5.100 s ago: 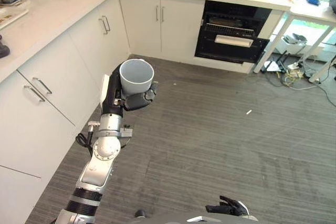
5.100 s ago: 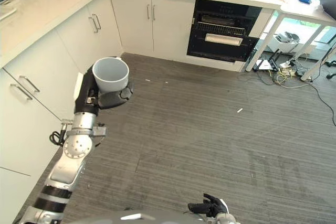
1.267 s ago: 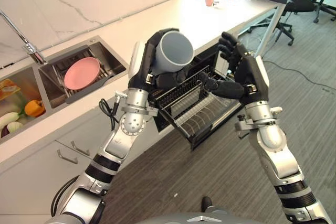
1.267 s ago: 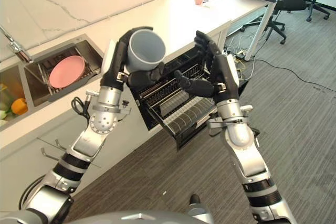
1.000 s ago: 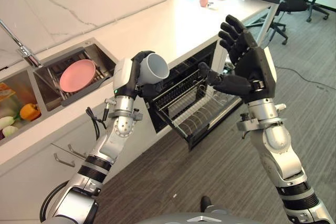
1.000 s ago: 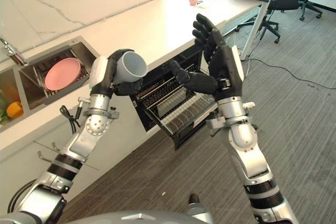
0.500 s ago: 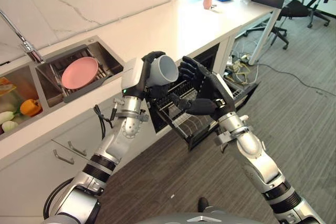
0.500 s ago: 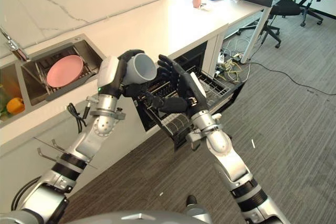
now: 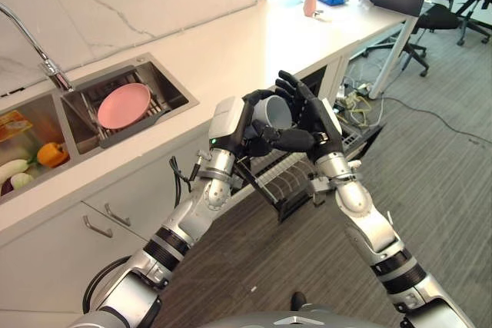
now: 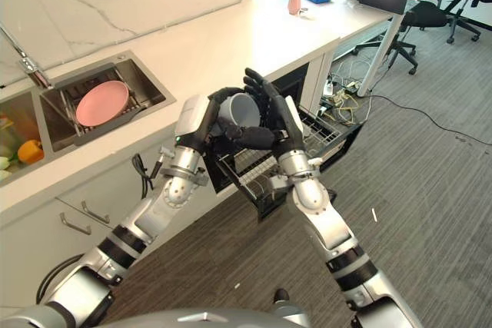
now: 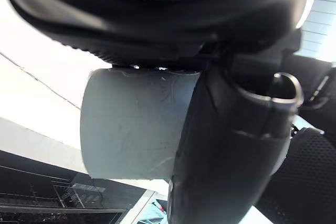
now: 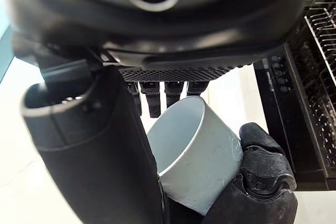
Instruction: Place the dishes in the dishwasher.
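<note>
Holding the grey cup (image 9: pixel 274 111) above the pulled-out dishwasher rack (image 10: pixel 257 165), your left hand (image 9: pixel 244 122) has fingers and thumb curled round its wall. Your right hand (image 10: pixel 275 123) stands at the cup's 3 o'clock side, fingers nearly straight and spread over the rim (whether they touch it, you cannot tell), gripping nothing. The cup's long axis is tilted, mouth turned toward the right palm. From the fingers, the rack lies toward 6 o'clock, so the left hand, already carrying, is best placed to lower it.
</note>
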Robot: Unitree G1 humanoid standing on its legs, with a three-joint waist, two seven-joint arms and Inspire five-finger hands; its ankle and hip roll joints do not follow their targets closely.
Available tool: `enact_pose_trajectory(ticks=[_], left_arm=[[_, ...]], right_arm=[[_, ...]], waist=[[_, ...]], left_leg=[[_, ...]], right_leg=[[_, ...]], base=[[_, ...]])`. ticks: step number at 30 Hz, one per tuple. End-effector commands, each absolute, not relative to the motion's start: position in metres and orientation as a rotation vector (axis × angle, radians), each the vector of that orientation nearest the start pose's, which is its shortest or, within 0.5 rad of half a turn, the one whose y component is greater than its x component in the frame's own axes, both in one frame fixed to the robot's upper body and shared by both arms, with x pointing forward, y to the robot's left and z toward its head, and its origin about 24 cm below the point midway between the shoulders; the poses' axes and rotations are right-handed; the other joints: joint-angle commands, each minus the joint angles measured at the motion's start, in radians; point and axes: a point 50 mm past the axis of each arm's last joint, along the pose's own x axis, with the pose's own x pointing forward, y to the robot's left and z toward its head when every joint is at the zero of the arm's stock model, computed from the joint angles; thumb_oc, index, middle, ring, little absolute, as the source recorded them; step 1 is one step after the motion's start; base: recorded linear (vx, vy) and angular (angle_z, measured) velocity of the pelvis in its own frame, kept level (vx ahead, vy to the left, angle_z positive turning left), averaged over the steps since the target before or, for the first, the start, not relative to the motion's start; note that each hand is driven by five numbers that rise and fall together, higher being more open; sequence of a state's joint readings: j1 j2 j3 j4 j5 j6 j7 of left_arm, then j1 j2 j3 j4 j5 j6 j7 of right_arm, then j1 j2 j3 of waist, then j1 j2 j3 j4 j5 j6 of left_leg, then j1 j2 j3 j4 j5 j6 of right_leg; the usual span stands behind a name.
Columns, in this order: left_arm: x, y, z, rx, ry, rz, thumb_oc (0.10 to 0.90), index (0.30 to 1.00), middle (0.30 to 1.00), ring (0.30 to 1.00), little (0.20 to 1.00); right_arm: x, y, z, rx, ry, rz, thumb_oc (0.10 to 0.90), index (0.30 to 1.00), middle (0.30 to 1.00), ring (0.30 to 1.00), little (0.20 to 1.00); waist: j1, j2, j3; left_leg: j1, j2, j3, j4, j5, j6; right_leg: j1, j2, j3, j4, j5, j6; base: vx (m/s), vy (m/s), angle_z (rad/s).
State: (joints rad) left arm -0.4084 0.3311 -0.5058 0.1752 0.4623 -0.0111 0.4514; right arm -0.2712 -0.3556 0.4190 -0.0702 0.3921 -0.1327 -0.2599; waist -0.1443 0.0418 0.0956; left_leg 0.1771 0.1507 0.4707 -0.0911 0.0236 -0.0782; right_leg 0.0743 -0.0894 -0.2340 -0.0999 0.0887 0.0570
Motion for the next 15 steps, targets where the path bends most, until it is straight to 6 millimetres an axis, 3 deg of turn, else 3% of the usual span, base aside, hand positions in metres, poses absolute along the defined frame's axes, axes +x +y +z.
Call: enact_pose_trajectory(ticks=[1, 10, 11, 15], left_arm=[[0.303, 0.046, 0.161, 0.835, -0.869, -0.169, 0.400, 0.300, 0.300, 0.300, 0.300], [0.310, 0.069, 0.161, 0.894, -0.837, -0.058, 0.400, 0.300, 0.300, 0.300, 0.300], [0.316, 0.089, 0.159, 0.863, -0.785, 0.042, 0.400, 0.300, 0.300, 0.300, 0.300], [0.313, 0.087, 0.163, 0.888, -0.804, 0.017, 0.400, 0.300, 0.300, 0.300, 0.300]], right_arm=[[0.288, -0.089, 0.176, 0.065, -0.562, 0.292, 0.800, 0.900, 0.900, 0.900, 0.900], [0.285, -0.100, 0.171, -0.017, -0.552, 0.270, 0.800, 0.900, 0.900, 0.900, 0.900], [0.287, -0.100, 0.170, -0.010, -0.537, 0.262, 0.800, 0.900, 0.900, 0.900, 0.900], [0.286, -0.100, 0.166, 0.001, -0.520, 0.273, 0.800, 0.900, 0.900, 0.900, 0.900]], waist=[[0.017, -0.028, -0.050], [0.021, -0.033, -0.053], [0.027, -0.036, -0.050], [0.029, -0.035, -0.051]], left_leg=[[0.032, 0.023, 0.007, 0.004, 0.020, -0.048], [0.032, 0.030, 0.003, 0.004, 0.025, -0.052], [0.035, 0.030, 0.000, 0.004, 0.026, -0.053], [0.032, 0.031, -0.003, 0.004, 0.027, -0.053]], right_leg=[[0.062, -0.055, -0.019, 0.021, -0.066, 0.107], [0.068, -0.053, -0.029, 0.022, -0.068, 0.105], [0.073, -0.053, -0.033, 0.022, -0.069, 0.103], [0.072, -0.053, -0.036, 0.023, -0.069, 0.103]], base=[[0.00, 0.000, 0.00], [0.00, -0.002, 0.01], [0.00, 0.000, 0.00], [0.00, 0.000, 0.01]])
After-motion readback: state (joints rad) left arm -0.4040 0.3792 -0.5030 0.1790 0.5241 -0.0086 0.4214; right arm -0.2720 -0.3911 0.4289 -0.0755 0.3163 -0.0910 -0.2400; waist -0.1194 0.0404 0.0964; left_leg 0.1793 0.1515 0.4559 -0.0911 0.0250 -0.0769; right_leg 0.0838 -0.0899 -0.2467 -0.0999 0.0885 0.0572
